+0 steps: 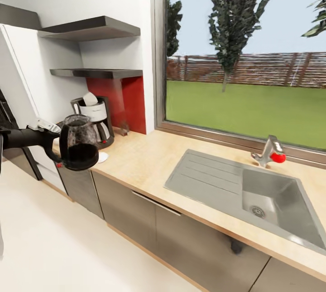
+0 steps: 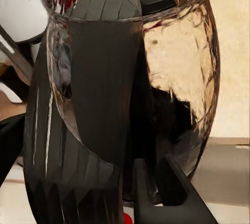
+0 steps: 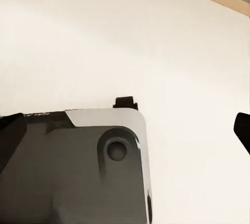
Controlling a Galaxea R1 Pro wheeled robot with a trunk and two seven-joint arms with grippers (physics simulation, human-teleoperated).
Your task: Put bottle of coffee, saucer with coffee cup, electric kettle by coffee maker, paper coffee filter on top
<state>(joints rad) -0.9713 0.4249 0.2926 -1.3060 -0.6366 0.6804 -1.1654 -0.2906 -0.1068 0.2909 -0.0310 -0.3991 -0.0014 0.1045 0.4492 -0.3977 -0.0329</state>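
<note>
Head view shows the left arm coming in from the left side, with the left claw [image 1: 55, 147] clenched on the black handle of the electric kettle [image 1: 79, 143]. The kettle is upright and hangs in the air just beyond the front edge of the table [image 1: 149, 160], over the pale floor [image 1: 54, 237]. Behind it on the table stands the coffee maker [image 1: 97, 120], close to the left end of the slab, with a white paper filter [image 1: 89, 98] sitting on its top. A small white saucer [image 1: 103, 157] shows partly beside the kettle, near the table edge. Two dark shelves [image 1: 97, 73] hang above the coffee maker. To the right, the table is wide and bare up to the sink [image 1: 235, 187].

Left wrist view is very near to the kettle glass [image 2: 172, 67], and one dark finger [image 2: 179, 193] of the claw shows beside it.

Right wrist view looks down on the floor; the right claw is open and empty.
</note>
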